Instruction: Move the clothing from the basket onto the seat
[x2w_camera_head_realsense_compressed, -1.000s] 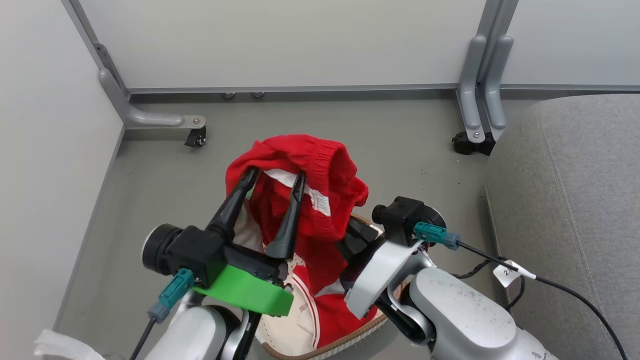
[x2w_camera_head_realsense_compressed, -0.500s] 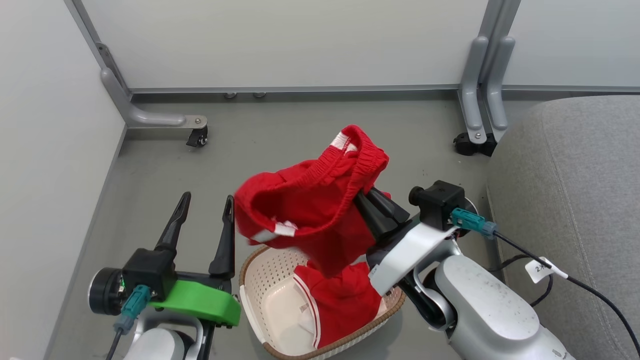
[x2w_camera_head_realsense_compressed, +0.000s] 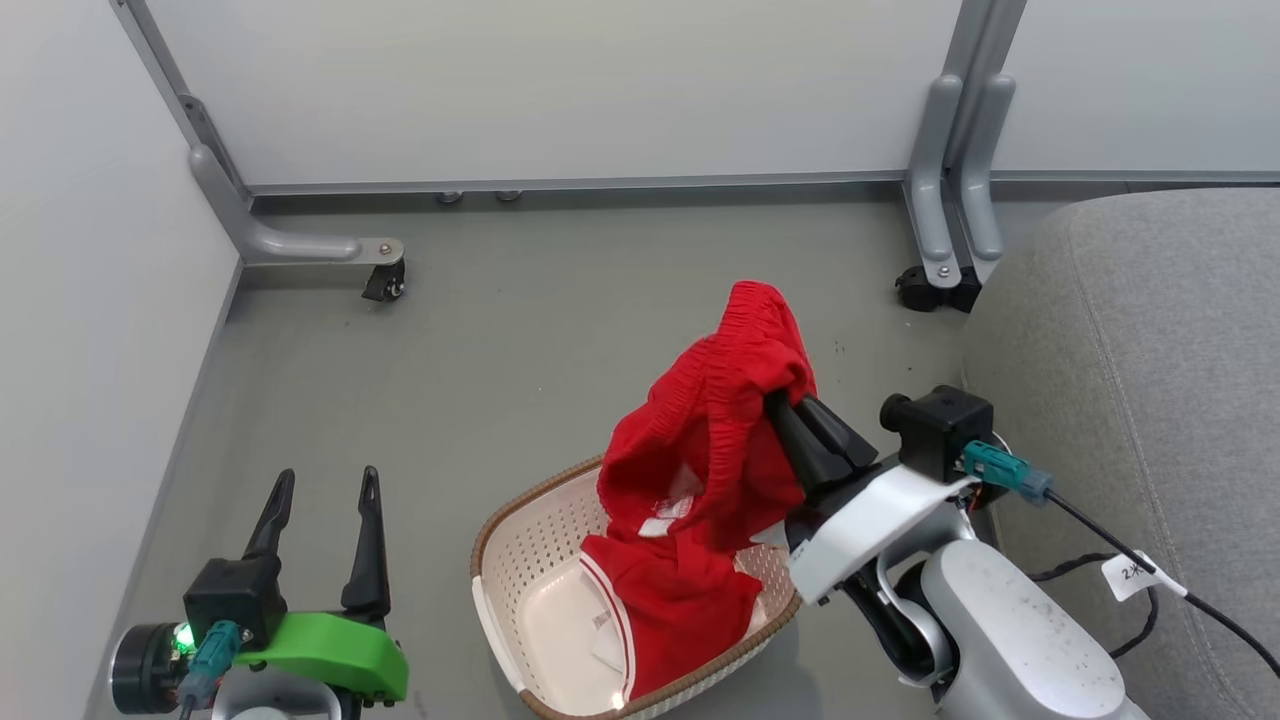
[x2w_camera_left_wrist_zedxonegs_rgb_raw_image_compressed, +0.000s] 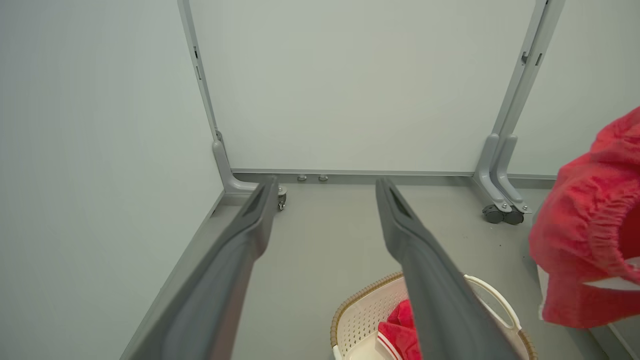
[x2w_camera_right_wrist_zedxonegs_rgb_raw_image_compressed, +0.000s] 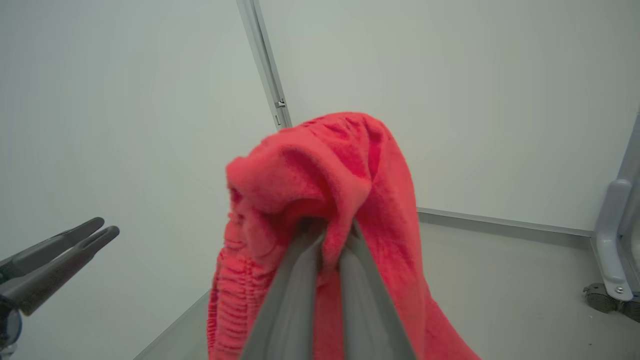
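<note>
My right gripper is shut on a bunched red garment, which hangs above the right end of the cream basket. In the right wrist view the gripper pinches a fold of the garment. A second red garment with white stripes lies in the basket. The grey seat fills the right side, just beyond my right arm. At the lower left my left gripper stands open and empty, apart from the basket; the left wrist view shows it spread wide, the basket below right.
Pale partition panels close the back and left. Their grey wheeled feet stand on the floor at the back left and back right. A black cable with a white tag trails from my right wrist over the seat's edge.
My left gripper has slipped out of the red garment and drawn back to the lower left, still open. The right gripper has carried the garment to the right, nearer the seat.
</note>
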